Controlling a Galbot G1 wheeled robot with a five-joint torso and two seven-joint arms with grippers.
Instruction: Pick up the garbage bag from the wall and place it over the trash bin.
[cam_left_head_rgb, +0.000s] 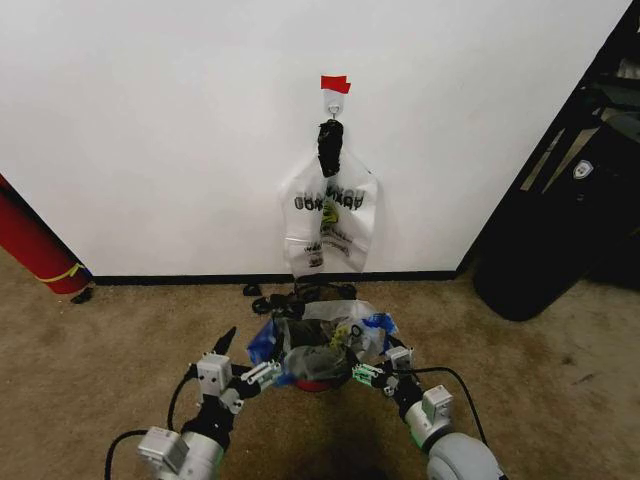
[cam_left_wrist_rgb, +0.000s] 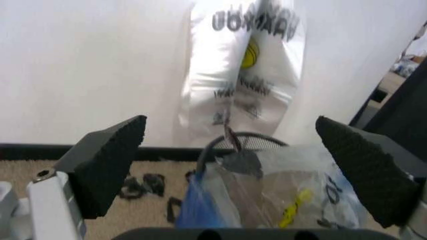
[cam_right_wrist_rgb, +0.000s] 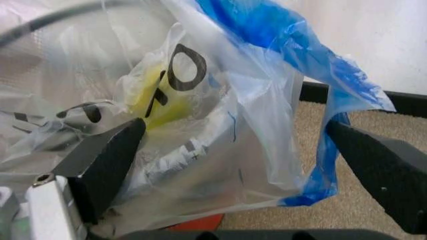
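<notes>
Two hands are held wide open on either side of the trash bin (cam_left_head_rgb: 318, 375): the left hand (cam_left_head_rgb: 262, 372) and the right hand (cam_left_head_rgb: 366, 373), nothing gripped. The garbage bag (cam_left_head_rgb: 325, 335) is draped crumpled over the bin's mouth, on the carpet below the wall (cam_left_head_rgb: 150, 130).

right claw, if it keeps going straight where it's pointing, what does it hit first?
Most likely the garbage bag draped over the trash bin: in the wrist view the plastic fills the gap between the open right claw fingers, close ahead. The bin behind it would come next; depth is unclear.
</notes>
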